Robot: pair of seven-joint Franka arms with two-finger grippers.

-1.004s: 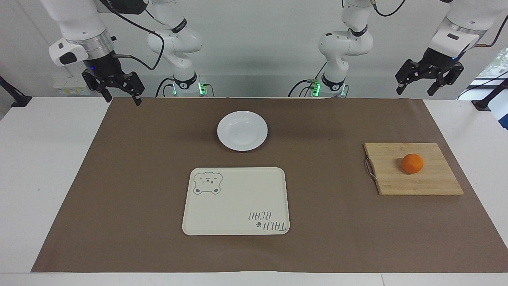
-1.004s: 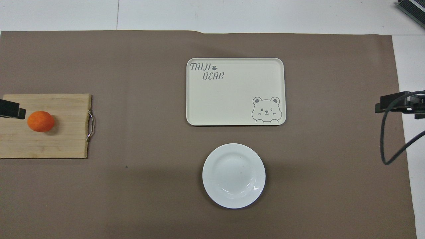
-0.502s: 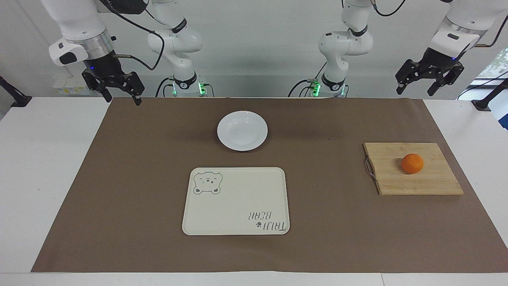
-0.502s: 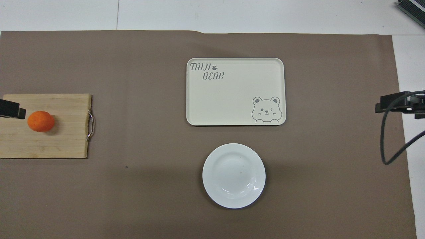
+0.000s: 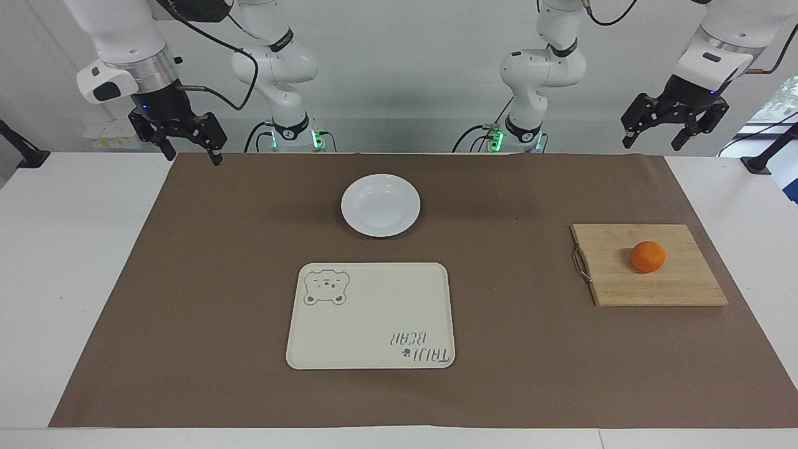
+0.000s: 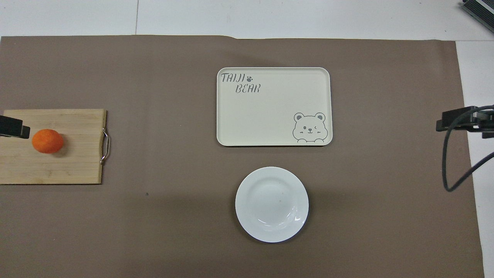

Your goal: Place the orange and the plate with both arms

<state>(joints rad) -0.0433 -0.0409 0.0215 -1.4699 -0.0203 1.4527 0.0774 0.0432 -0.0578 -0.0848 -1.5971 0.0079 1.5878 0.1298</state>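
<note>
The orange (image 5: 648, 257) lies on a wooden cutting board (image 5: 648, 287) toward the left arm's end of the table; it also shows in the overhead view (image 6: 47, 141). The white plate (image 5: 381, 205) sits empty on the brown mat, nearer to the robots than the cream bear tray; it also shows in the overhead view (image 6: 271, 204). My left gripper (image 5: 651, 141) is open and empty, up in the air by the middle of the mat's end on its side. My right gripper (image 5: 193, 156) is open and empty, raised over the middle of the mat's edge at its own end.
The cream bear tray (image 5: 371, 358) lies mid-table, farther from the robots than the plate. The cutting board has a metal handle (image 5: 580, 263) on the side toward the tray. A brown mat (image 5: 206, 312) covers most of the white table.
The left gripper has not moved. The right arm, orange and plate have not moved.
</note>
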